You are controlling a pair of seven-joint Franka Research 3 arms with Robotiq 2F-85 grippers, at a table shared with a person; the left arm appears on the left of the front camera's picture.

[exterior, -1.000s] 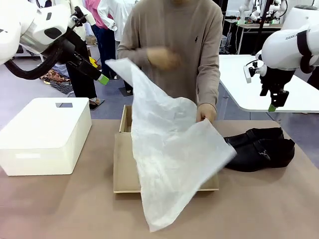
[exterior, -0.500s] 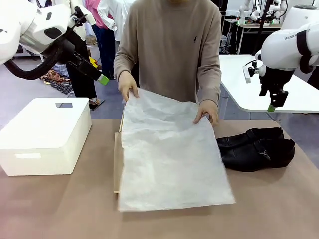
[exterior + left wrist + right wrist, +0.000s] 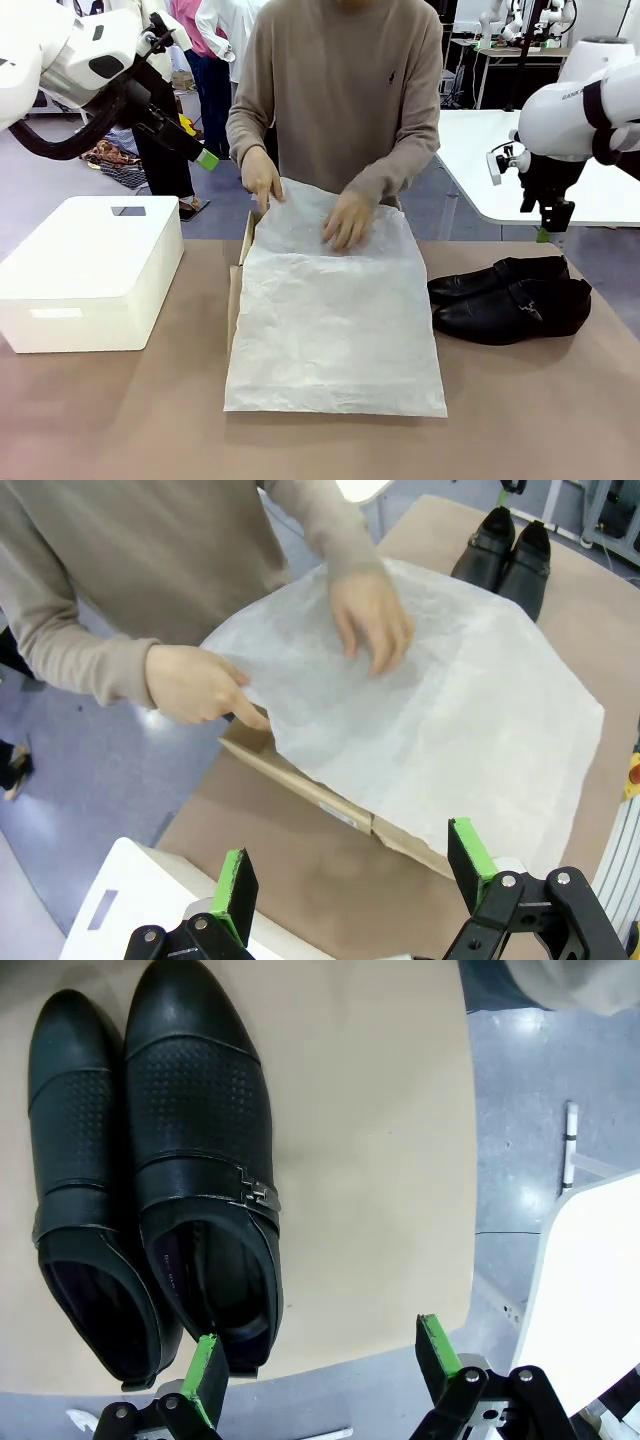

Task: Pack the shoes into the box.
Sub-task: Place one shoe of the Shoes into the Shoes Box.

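Mid-table, before the person [image 3: 340, 90]: box [image 3: 236, 300], tan cardboard, now draped by a white tissue sheet [image 3: 335, 330], lowered from mid-air to lie flat. One hand [image 3: 262, 180] pinches the sheet's far-left edge; the other hand [image 3: 348, 218] presses down, fingers loosely spread. Lining likely underway; nothing packed. Right of box: shoes [image 3: 510, 298], black, pointed, buckled, paired side by side on the table [image 3: 120, 420]. Left gripper [image 3: 352, 870] and right gripper [image 3: 320, 1348]: jaws wide, empty, aloft.
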